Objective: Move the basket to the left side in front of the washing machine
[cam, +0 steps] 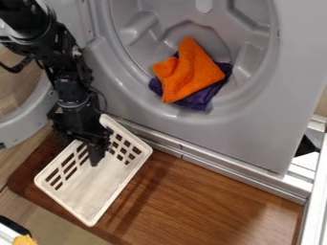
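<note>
My gripper [94, 149] hangs down at the upper left end of the white plastic basket [96, 186], its lower tip over the basket's inside. Part of the basket's rim and wall there is hidden behind the gripper. The basket lies at a slant on the left part of the brown wooden board [198, 196], in front of the grey washing machine [243, 136]. It has slotted walls, and nothing is seen lying in it. Whether the gripper holds the basket's wall cannot be made out.
An orange cloth [188, 72] and a purple cloth [199, 99] lie in the machine's round opening. The open round door [22, 127] stands at the left, close to the arm. A metal ledge [223, 167] runs along the board's back edge, and a white frame [313, 201] stands at right.
</note>
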`<state>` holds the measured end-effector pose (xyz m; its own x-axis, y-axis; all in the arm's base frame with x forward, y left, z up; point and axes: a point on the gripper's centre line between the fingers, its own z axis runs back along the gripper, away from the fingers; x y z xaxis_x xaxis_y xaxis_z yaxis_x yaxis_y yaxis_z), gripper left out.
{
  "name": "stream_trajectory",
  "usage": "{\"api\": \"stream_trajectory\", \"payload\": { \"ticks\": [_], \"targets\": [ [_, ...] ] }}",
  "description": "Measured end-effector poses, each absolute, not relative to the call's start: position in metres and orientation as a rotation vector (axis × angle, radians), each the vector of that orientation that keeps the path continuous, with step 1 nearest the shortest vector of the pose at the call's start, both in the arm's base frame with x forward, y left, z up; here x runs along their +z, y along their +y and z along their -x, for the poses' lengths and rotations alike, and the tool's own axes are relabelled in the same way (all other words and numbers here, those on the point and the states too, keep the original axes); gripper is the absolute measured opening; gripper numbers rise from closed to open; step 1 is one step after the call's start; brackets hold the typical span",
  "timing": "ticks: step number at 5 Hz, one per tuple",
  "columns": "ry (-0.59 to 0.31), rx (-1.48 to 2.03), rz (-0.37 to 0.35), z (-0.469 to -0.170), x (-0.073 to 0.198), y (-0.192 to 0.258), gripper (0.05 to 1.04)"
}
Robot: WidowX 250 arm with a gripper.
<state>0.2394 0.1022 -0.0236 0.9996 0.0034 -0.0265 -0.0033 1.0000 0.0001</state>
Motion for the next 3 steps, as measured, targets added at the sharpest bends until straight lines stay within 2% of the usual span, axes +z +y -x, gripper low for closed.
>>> {"api": "stream_trajectory", "payload": {
  "ticks": [1,3],
  "targets": [
    [0.024,-0.027,-0.027,-0.243,-0.015,0.095,1.016],
    [-0.053,-0.063,-0.121,-0.249,0.032,0.085,1.004]
  ]
}}
